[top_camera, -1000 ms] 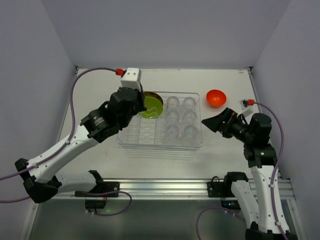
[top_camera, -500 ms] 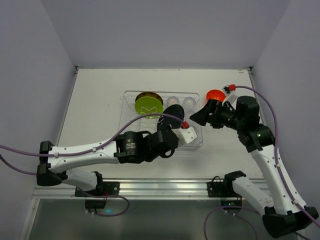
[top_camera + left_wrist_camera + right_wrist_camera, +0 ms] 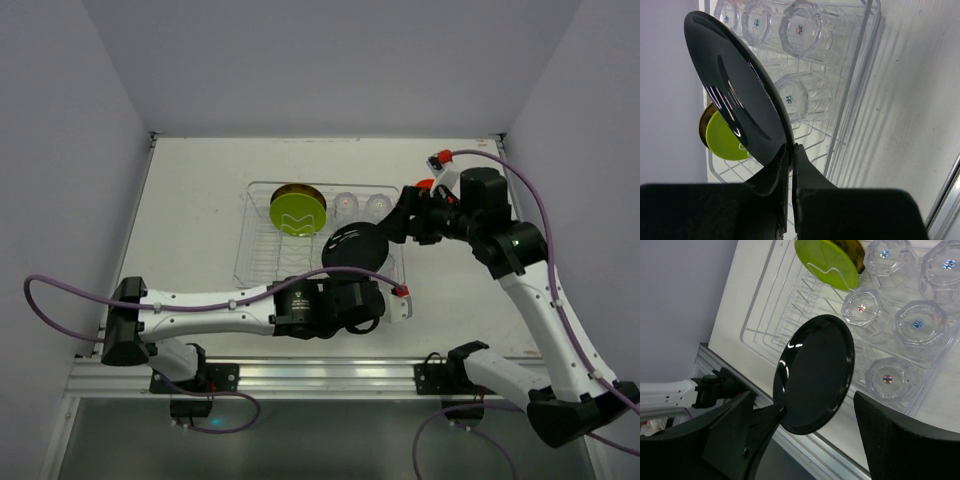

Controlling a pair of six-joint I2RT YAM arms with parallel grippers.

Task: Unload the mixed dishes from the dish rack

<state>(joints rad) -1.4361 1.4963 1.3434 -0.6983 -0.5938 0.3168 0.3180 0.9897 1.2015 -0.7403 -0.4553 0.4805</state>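
**Operator:** Where do we locate the black plate (image 3: 740,95)?

**Technician:** We see the left gripper (image 3: 791,147) pinching its lower rim. The plate stands on edge over the near right part of the dish rack (image 3: 250,262).

**Operator:** What sits inside?

**Technician:** The lime-green plate (image 3: 297,213) is at far left with the olive plate (image 3: 293,188) behind it, and the clear glass cups (image 3: 918,324) are on the right. The right gripper (image 3: 405,222), fingers spread and empty, hovers by the far right corner.

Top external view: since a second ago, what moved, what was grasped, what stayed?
The left gripper lowered the round black plate toward the clear plastic dish rack, nearward. The open right gripper swung to the rack's far-right corner. Lime-green round plate and clear glass cups stayed.
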